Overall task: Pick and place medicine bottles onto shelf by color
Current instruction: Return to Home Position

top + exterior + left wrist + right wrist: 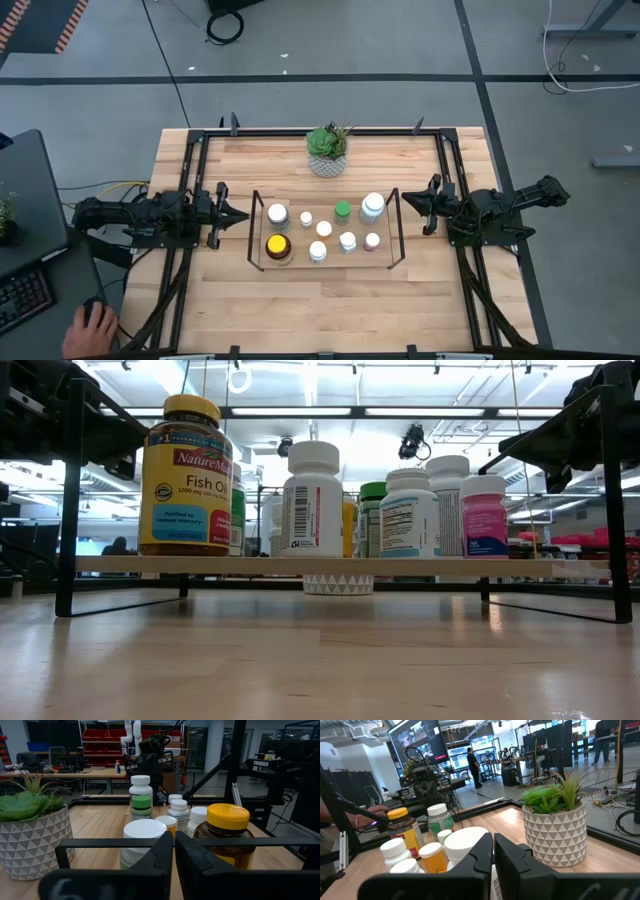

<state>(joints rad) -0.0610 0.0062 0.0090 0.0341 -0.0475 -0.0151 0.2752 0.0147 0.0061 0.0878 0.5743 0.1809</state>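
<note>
All nine medicine bottles point(324, 229) stand on the wire shelf point(297, 238) in the middle of the bench point(320, 310), so we judge nothing is left to pick. The shelf's long axis runs arm to arm: the left end effector point(241, 215) and the right end effector point(406, 204) sit just outside its opposite end loops, fingers pressed together, empty, facing inward. We would draw each straight back from its loop.

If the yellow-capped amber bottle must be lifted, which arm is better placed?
Probably left. The amber bottle stands at the shelf's left end, beside the left gripper; the right gripper waits beyond the far end.
</note>
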